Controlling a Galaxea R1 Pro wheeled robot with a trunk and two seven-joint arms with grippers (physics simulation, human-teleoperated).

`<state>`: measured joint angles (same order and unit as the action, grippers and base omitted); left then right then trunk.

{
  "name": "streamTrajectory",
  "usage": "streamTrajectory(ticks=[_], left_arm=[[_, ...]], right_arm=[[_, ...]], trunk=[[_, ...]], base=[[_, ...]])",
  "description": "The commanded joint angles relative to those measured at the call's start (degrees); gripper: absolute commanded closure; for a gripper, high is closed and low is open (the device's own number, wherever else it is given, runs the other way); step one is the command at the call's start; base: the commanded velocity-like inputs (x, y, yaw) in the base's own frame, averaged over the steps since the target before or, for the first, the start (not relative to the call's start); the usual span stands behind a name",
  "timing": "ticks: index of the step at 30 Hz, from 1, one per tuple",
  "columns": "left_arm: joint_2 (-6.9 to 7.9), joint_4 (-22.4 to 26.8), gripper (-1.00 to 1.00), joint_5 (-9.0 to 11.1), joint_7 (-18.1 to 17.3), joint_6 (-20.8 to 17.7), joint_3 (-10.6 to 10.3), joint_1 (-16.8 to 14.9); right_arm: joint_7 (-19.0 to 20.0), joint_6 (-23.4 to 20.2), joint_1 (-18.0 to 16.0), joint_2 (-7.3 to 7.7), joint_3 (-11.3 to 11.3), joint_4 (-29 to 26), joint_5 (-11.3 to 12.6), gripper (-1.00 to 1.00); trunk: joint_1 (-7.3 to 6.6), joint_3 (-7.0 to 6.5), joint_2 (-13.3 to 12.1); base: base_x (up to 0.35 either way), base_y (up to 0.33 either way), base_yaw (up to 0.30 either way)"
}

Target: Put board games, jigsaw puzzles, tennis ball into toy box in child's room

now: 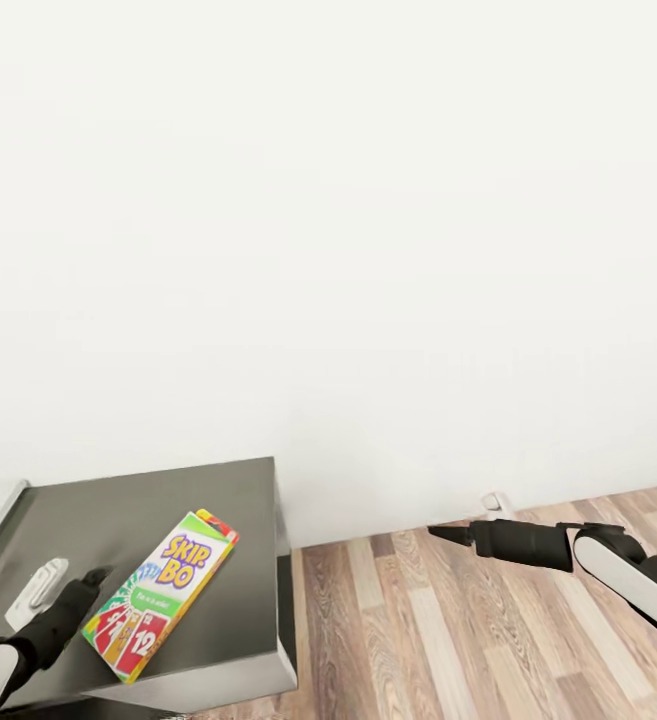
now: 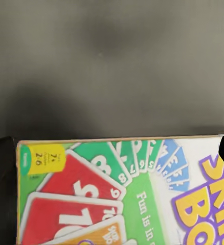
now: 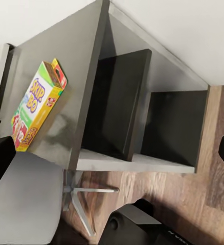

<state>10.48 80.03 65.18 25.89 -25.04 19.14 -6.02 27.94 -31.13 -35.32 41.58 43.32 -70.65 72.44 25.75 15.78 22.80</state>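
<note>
Your left gripper is right at the near edge of the Skip-Bo box (image 1: 160,592), which lies flat on the dark cabinet (image 1: 218,500) (not the table). Your right gripper (image 1: 438,535) hangs empty above the floor (image 1: 448,630), fingers apart. You can't see the toy box, so most of the job looks left.

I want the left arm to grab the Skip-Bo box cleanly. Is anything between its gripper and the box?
Nothing visible does. The Skip-Bo box lies flat on the dark cabinet top, with the left gripper right at its near edge.
</note>
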Motion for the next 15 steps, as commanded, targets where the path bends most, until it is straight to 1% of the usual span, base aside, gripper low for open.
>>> streamTrajectory(ticks=[1,6,12,15], left_arm=[[0.00,0.24,-1.00,0.55,0.50,-0.18,-0.18,-0.05],[-0.01,1.06,-1.00,0.49,0.72,-0.18,-0.79,-0.05],[-0.02,1.66,-1.00,0.35,0.81,-0.18,-1.00,-0.05],[-0.02,1.90,-1.00,0.23,0.85,-0.18,-1.07,-0.05]], right_arm=[[-0.03,-0.16,-0.10,0.03,0.15,-0.01,0.42,-1.00],[-0.11,-0.16,-0.10,-0.08,0.17,-0.01,0.37,-1.00],[-0.14,-0.16,-0.10,-0.12,0.18,-0.01,0.35,-1.00],[-0.15,-0.16,-0.10,-0.14,0.18,0.01,0.35,-1.00]], trunk=[[0.04,0.11,0.12],[0.04,0.11,0.12],[0.04,0.11,0.12],[0.04,0.11,0.12]], base=[[0.000,0.000,0.277],[0.000,0.000,0.285],[0.000,0.000,0.290],[0.000,0.000,0.242]])
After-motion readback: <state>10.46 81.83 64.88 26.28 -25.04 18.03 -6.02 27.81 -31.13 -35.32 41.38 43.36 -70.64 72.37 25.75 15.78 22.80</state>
